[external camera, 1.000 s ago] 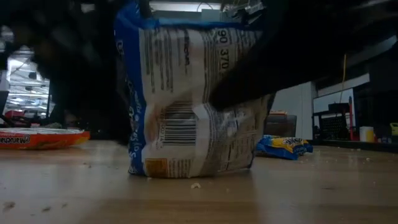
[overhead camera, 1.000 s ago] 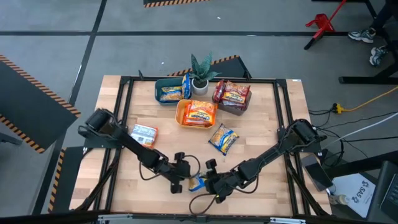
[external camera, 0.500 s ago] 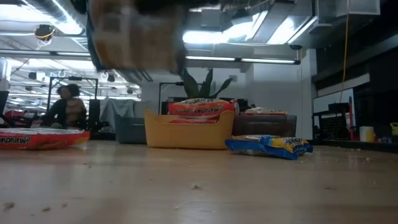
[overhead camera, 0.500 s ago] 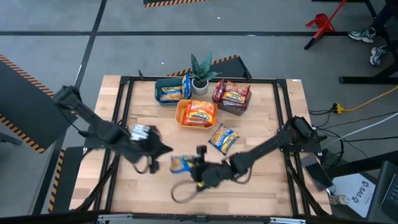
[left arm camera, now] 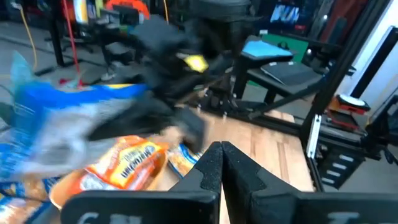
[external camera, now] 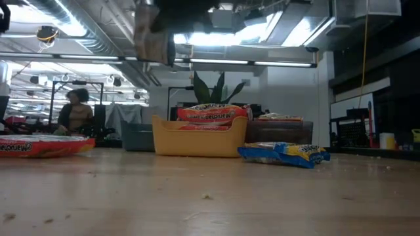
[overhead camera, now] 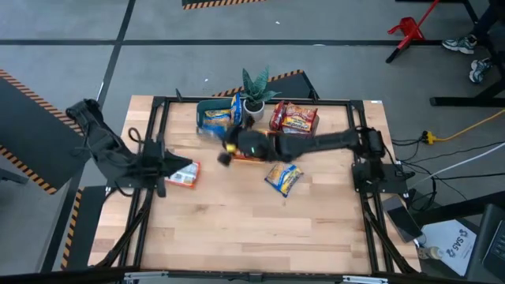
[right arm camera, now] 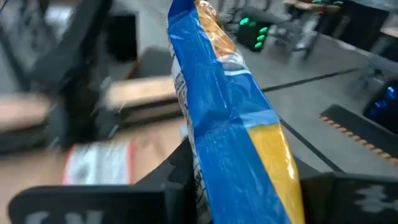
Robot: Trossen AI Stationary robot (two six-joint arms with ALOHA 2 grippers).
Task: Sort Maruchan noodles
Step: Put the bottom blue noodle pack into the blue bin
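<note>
1. Holding a blue-and-yellow packet (right arm camera: 230, 124) on edge, my right claw (overhead camera: 237, 148) is narrow around it, high over the orange bin (external camera: 197, 137) and just short of the teal bin (overhead camera: 207, 110).
2. Risk one: the grip is on thin, slick wrap, and most of the packet stands clear of the fingers. I judge a quick move could let it slide out and fall short of the right bin.
3. Risk two: the plant (overhead camera: 254, 88) stands just behind the bins. A low pass of the arm or packet could tip it.
4. Risk three: the teal bin already has a packet leaning at its rim, so a careless drop could knock that one out.
5. My left claw (left arm camera: 219, 146) is closed on nothing, waiting at the left edge high above a red packet (overhead camera: 183, 175). A stray low sweep would push that packet off line.
6. Count, working outward:
   - one packet held;
   - two loose on the table: the red one and a yellow-and-blue one (overhead camera: 282, 178);
   - three bins: teal, orange, grey (overhead camera: 298, 134);
   - one plant.
7. Each bin shows at least one packet, but I cannot count them exactly, as the arm hides much of the orange bin from above.
</note>
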